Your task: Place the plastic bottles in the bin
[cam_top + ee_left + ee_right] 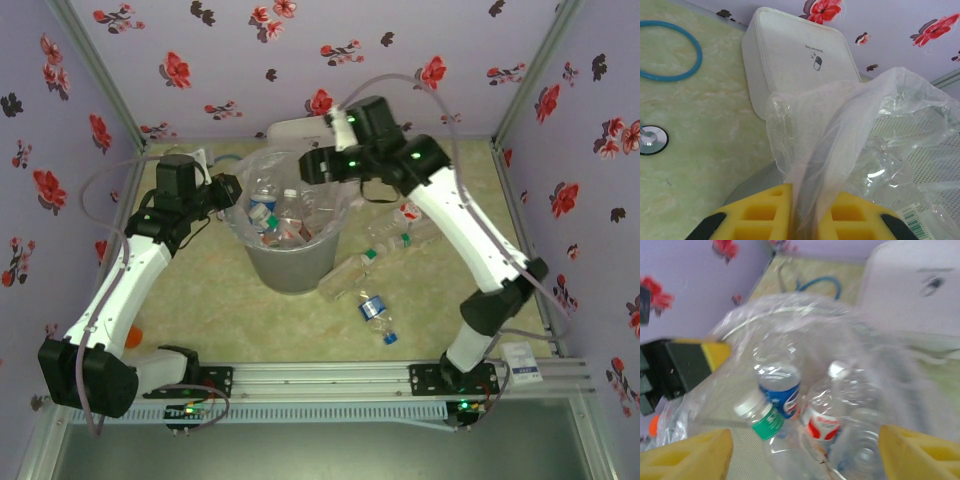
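Lilac walls printed with red and black flowers enclose a pale green marbled table [230,320]. At its centre a grey round tapered bin [290,268] is stood, lined with a crinkly clear plastic bag [880,115]. Just beyond it a white rounded-square container [800,60] is set against the far wall.

The left gripper [811,212] is clenched on the bag's left edge, the film being pinched between its yellow pads so that the mouth is held open. The right gripper [805,455] is hung over the bin's mouth with its jaws spread wide, and nothing is grasped between them.

Directly beneath those jaws, clear plastic bottles are piled inside the bin: a blue-labelled bottle [781,390], a green-labelled bottle [765,421] and a red-and-white-labelled bottle [821,424]. More are left on the table to the right of the bin: a green-capped bottle [345,275] just beside its base, a blue-capped bottle [377,318] nearer, and others further right.

The withdrawal after the drop is judged to be the step in hand. It would be done well if the right arm were raised straight up, so that no finger is snagged in the liner, with the left pinch held firm.

A blue ring [670,50] and a small metal disc [652,140] are seen on the table left of the container.
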Controlling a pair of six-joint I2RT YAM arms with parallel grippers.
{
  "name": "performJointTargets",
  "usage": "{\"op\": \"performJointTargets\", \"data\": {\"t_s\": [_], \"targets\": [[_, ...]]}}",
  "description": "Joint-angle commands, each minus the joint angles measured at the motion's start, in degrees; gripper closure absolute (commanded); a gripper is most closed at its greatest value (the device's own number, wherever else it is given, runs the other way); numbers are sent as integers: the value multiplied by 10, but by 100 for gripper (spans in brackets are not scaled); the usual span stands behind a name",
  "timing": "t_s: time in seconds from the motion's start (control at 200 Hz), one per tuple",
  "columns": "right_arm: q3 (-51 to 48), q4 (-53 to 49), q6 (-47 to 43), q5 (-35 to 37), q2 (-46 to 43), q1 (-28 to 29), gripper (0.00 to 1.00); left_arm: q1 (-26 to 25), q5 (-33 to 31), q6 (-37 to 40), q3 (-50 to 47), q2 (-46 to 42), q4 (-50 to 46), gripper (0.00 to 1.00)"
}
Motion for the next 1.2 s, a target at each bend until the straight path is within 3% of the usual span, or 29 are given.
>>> {"op": "performJointTargets", "data": {"t_s": [0.0, 0.16, 0.25, 0.375, 0.54, 0.83, 1.195], "targets": [[-57, 20, 53, 40, -59, -38, 19, -3, -3, 12, -17, 15, -24, 87], [-177, 34, 141, 46, -157, -153, 14, -3, -5, 14, -19, 10, -27, 87], [-238, 14, 185, 60, -197, -231, 5, -3, -3, 14, -21, 15, -27, 87], [-312, 4, 211, 89, -230, -297, 3, -3, 0, 11, -30, 10, -18, 87], [-370, -6, 245, 118, -224, -327, 1, -3, 15, 8, -26, 6, -24, 87], [-389, -66, 339, 215, -123, -360, 0, -2, 10, 18, -12, 13, -40, 87], [-381, -19, 377, 201, 23, -365, 1, -1, 5, 17, -19, 8, -43, 87]]}}
